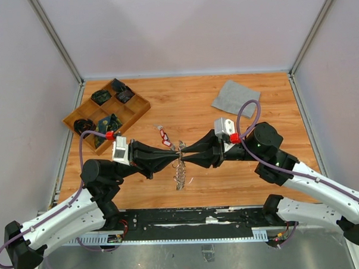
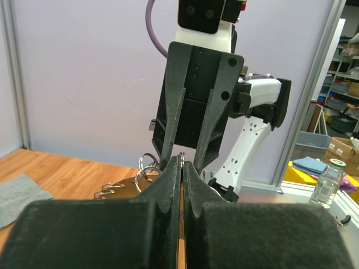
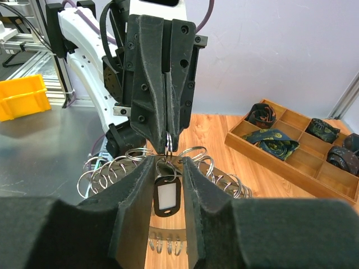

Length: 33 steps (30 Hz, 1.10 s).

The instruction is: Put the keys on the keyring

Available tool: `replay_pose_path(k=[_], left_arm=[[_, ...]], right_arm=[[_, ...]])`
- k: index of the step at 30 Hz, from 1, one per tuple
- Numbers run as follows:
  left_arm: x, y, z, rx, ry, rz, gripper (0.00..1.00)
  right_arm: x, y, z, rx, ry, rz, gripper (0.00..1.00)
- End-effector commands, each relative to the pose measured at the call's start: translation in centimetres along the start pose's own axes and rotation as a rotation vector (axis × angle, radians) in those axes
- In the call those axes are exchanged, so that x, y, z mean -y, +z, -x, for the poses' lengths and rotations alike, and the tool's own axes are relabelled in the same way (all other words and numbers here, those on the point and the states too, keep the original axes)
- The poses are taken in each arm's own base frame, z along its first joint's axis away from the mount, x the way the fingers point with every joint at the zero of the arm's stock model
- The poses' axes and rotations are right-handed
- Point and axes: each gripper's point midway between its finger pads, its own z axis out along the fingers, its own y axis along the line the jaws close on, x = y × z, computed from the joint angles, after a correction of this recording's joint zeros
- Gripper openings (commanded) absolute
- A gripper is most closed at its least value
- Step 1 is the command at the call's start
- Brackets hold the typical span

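Both grippers meet tip to tip above the middle of the table. My left gripper (image 1: 175, 151) (image 2: 183, 161) is shut on a small split ring (image 3: 169, 141). The keyring (image 1: 180, 172) (image 3: 227, 175), a big thin silver ring fringed with small rings, hangs at the grippers and droops toward the table. A black tag with a white label (image 3: 166, 196) dangles from the pinched ring between the fingers of my right gripper (image 1: 190, 152) (image 3: 167, 163). Those jaws stand apart around the tag. Its key blade is hidden. A red-tagged key (image 1: 163, 135) lies on the wood just behind the grippers.
A wooden compartment tray (image 1: 73, 117) with dark rolled items stands at the back left. A grey cloth square (image 1: 236, 98) lies at the back right. Metal frame posts and pale walls close in the table's sides.
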Motion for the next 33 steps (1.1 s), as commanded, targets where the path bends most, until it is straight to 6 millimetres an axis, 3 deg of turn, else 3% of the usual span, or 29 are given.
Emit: replay_pose_path(k=[1, 11, 21, 23, 29, 33], left_arm=[[1.1, 0.6, 3.0, 0.081, 0.057, -0.048, 0.00], [1.1, 0.5, 3.1, 0.085, 0.060, -0.046, 0.01], [1.1, 0.5, 2.9, 0.081, 0.060, -0.046, 0.01], [1.1, 0.5, 3.0, 0.080, 0.061, -0.047, 0.01], [1.2, 0.6, 2.7, 0.047, 0.073, -0.053, 0.26], [1.2, 0.6, 2.7, 0.029, 0.090, -0.051, 0.34]], right_arm=[[-0.1, 0.2, 1.0, 0.019, -0.020, 0.001, 0.28], [-0.2, 0.6, 0.8, 0.015, -0.009, 0.017, 0.23], [-0.1, 0.5, 0.9, 0.002, 0.003, 0.007, 0.01], [0.1, 0.3, 1.0, -0.025, -0.002, -0.009, 0.01], [0.2, -0.4, 0.8, -0.136, -0.024, -0.011, 0.00], [0.3, -1.0, 0.3, -0.251, -0.030, 0.002, 0.01]])
